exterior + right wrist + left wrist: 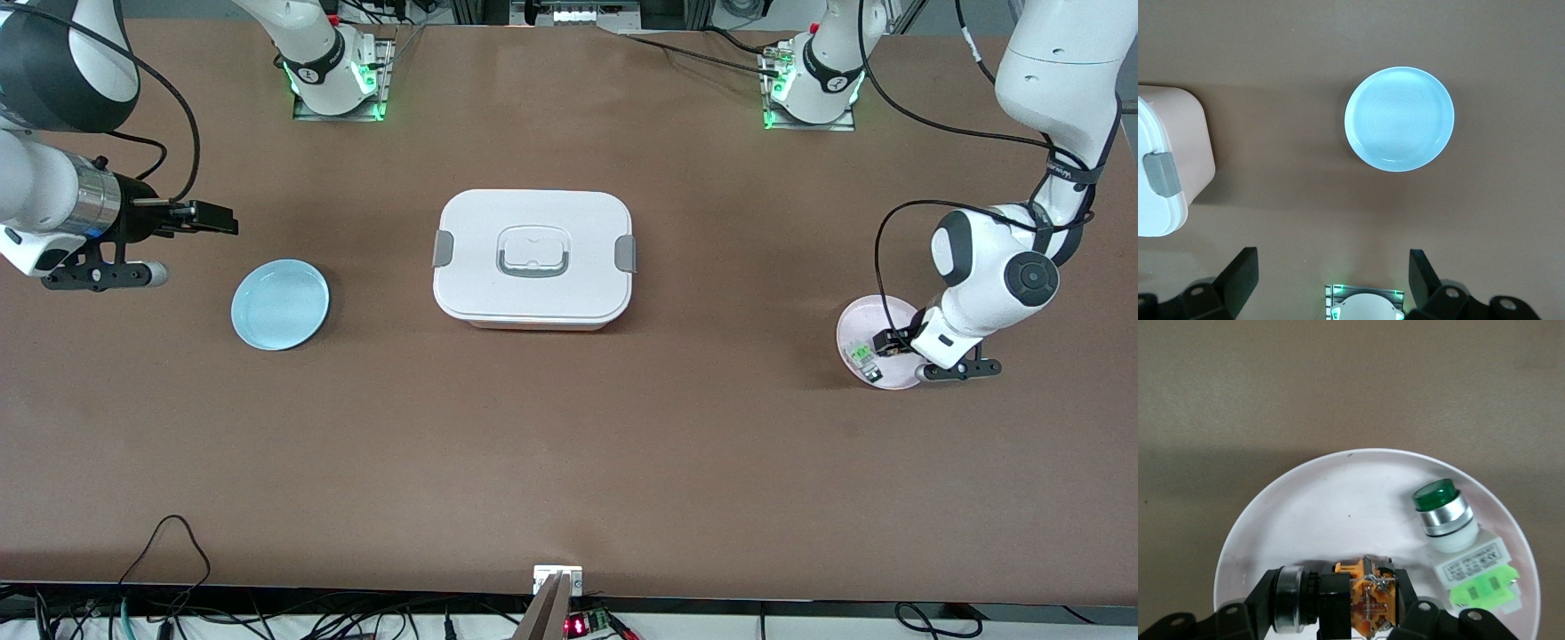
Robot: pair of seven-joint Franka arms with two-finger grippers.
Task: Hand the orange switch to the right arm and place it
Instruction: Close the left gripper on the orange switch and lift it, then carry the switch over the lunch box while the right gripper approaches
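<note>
The orange switch point(1368, 605), a black block with an orange end and a silver collar, lies on the pink plate point(1338, 500) at the left arm's end of the table. My left gripper point(1338, 605) is down on that plate point(867, 318) and shut on the switch, one finger at each end. In the front view the left gripper point(889, 343) hides the switch. My right gripper point(218, 218) hangs open and empty over bare table at the right arm's end, beside the blue plate point(280, 305). In the right wrist view its fingers point(1241, 275) stand wide apart.
A green-and-clear push-button part point(1457, 543) lies on the pink plate beside the switch, apart from it. A white lidded box point(533, 258) stands mid-table. The blue plate point(1399, 119) holds nothing.
</note>
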